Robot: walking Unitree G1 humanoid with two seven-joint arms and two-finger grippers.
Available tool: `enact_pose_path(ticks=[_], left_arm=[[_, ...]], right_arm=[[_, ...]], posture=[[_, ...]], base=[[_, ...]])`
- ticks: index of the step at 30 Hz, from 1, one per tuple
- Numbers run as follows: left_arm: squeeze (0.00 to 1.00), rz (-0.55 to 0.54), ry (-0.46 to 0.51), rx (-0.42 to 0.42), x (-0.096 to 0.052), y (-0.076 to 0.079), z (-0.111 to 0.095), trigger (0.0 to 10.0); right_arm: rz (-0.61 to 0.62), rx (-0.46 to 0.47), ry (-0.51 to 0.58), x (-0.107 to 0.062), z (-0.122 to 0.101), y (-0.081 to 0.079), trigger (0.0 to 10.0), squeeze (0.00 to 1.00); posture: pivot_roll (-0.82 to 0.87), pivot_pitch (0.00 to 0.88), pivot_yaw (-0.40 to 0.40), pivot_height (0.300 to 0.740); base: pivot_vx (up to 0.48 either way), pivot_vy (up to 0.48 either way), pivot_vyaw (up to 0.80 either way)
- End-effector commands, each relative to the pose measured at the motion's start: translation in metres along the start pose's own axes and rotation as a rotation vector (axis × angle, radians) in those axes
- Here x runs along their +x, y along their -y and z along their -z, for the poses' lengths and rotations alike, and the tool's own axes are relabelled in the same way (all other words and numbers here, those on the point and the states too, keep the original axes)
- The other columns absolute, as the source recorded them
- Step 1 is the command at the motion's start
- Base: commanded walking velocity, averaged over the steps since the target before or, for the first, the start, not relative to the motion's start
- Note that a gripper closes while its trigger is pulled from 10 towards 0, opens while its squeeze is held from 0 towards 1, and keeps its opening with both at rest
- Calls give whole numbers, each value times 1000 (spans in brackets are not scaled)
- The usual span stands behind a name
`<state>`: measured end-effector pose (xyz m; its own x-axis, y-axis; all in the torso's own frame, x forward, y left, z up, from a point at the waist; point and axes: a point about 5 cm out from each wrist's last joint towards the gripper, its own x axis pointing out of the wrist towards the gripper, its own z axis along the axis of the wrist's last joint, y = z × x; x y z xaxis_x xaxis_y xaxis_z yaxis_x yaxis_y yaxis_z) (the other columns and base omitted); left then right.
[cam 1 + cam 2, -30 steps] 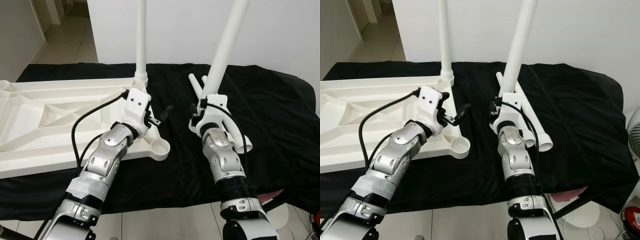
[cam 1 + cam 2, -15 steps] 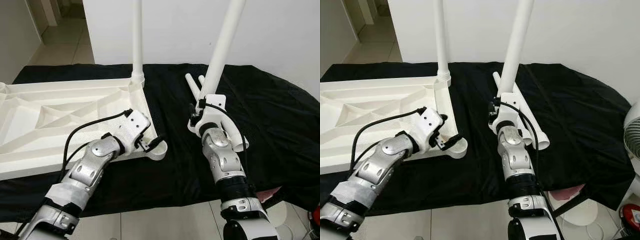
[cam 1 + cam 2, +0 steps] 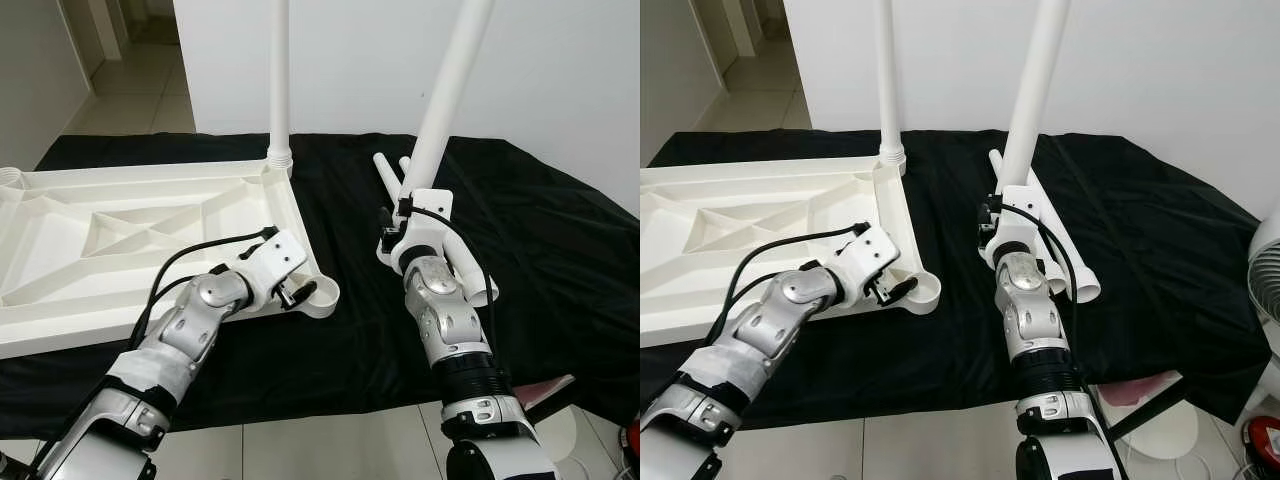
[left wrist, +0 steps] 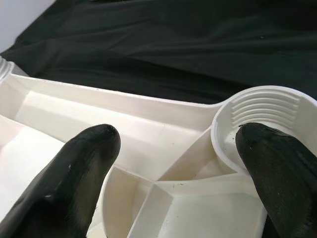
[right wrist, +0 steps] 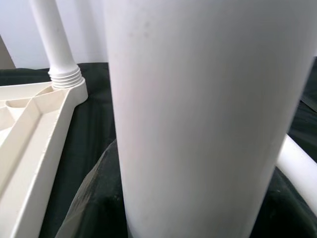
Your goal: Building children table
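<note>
Left eye view: I see the left tool (image 3: 297, 292) set low at the near corner of the upturned white tabletop (image 3: 120, 250), which lies on the black cloth (image 3: 560, 230) covering the desk. Its fingers are spread, just beside the round corner socket (image 3: 320, 293). Beyond the left tool, at the far corner of the tabletop, one white leg (image 3: 279, 80) stands upright in its socket. The right tool (image 3: 392, 222) is raised above the cloth and grips a second leg (image 3: 450, 90), which tilts up and away from it. Two spare legs (image 3: 470, 270) lie on the cloth just past the right tool.

Right eye view: I note a pale tiled floor (image 3: 750, 90) far beyond the left tool.

Left wrist view: the two black fingers (image 4: 74, 183) stand well apart. One sits over the ribbed underside of the tabletop, the other at the threaded socket rim.

Right wrist view: the held leg (image 5: 198, 114) sits between the fingers, pinched. The mounted leg shows beyond it.
</note>
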<state>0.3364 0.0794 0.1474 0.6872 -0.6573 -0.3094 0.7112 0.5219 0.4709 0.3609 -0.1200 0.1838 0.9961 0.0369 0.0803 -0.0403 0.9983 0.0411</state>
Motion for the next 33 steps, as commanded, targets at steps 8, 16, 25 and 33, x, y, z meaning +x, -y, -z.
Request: enact_pose_path(ticks=[8, 16, 25, 33], left_arm=[[0, 55, -54, -3, 14, 31, 9, 10000], [0, 201, 18, -1, 20, 62, -7, 10000], [0, 279, 138, -70, 22, 74, -30, 10000], [0, 117, 178, -115, 19, 31, -36, 10000]], right_arm=[[17, -3, 15, 0, -3, 3, 10000, 0], [17, 1, 19, -1, -2, 1, 10000, 0], [-2, -2, 22, -1, -1, -4, 10000, 0], [-6, -3, 17, 0, 1, -5, 10000, 0]], posture=[[38, 41, -27, 740], [36, 44, -15, 740], [42, 31, -9, 740], [42, 26, -9, 740]], base=[[0, 0, 0], [0, 0, 0], [0, 0, 0], [0, 0, 0]])
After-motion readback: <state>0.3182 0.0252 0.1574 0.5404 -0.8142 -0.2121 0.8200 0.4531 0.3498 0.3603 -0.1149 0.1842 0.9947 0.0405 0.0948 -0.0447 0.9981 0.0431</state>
